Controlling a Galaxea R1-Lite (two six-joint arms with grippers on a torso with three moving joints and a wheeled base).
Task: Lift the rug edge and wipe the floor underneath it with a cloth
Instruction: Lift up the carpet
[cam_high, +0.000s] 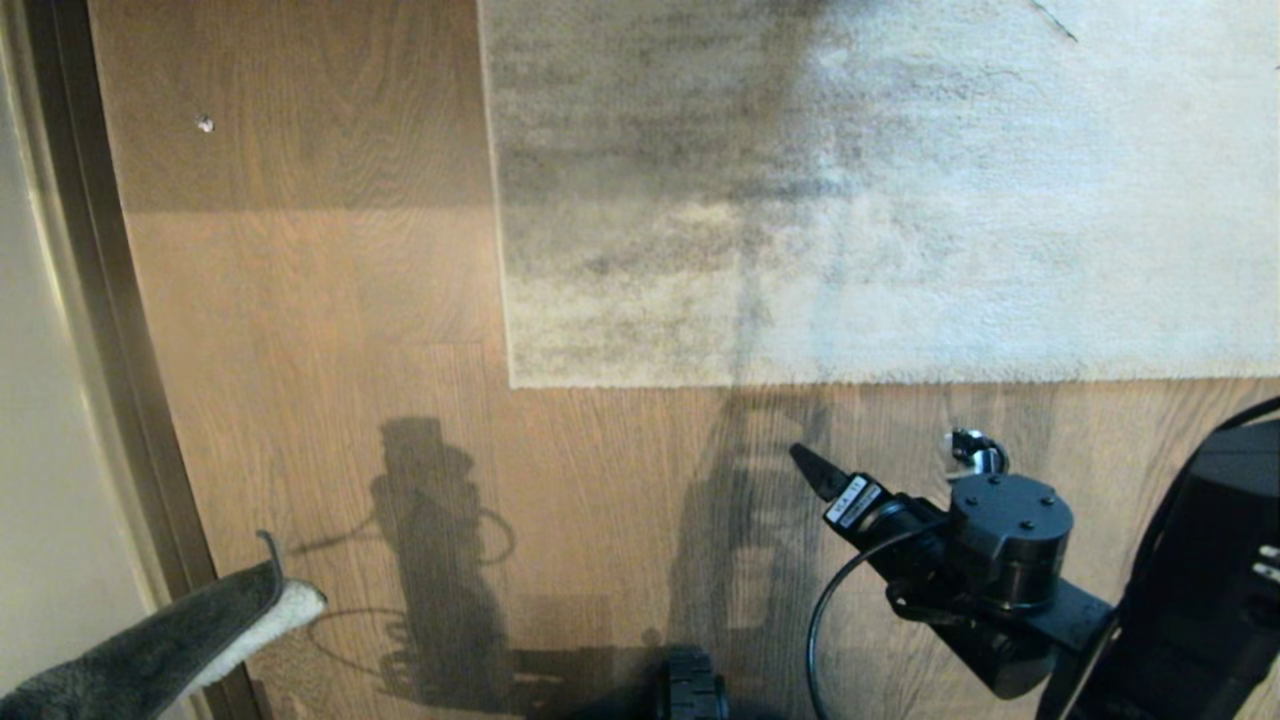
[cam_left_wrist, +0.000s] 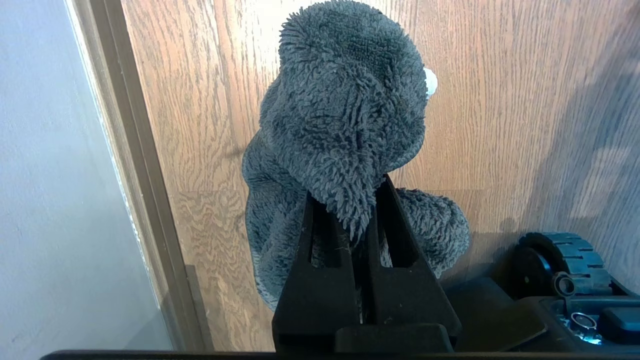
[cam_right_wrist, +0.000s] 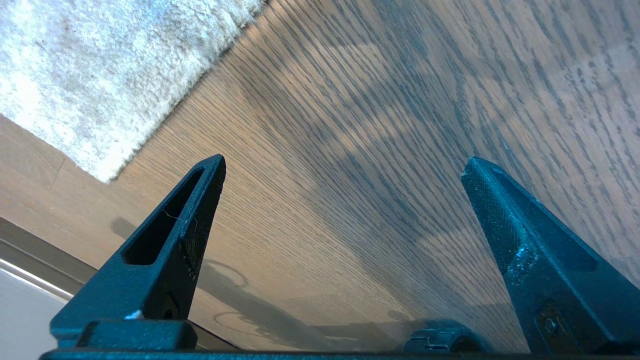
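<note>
The grey-beige rug (cam_high: 850, 200) lies flat on the brown wood floor (cam_high: 330, 330). Its near edge (cam_high: 800, 381) runs straight across, and its corner (cam_high: 513, 384) is to the left. My right gripper (cam_high: 880, 452) hovers over bare floor just short of that edge, open and empty. In the right wrist view the right gripper (cam_right_wrist: 345, 161) points over planks (cam_right_wrist: 350, 125), with the rug (cam_right_wrist: 100, 75) beyond one finger. My left gripper (cam_left_wrist: 347, 187) is shut on the fuzzy dark grey cloth (cam_left_wrist: 345, 115). The cloth (cam_high: 170, 640) pokes into the lower left of the head view, white underside showing.
A dark baseboard strip (cam_high: 110, 350) and a pale wall run along the left. A small white speck (cam_high: 205, 123) lies on the floor far left. A wheel of my base (cam_high: 690, 690) sits at the bottom, and my dark body (cam_high: 1210, 580) fills the lower right.
</note>
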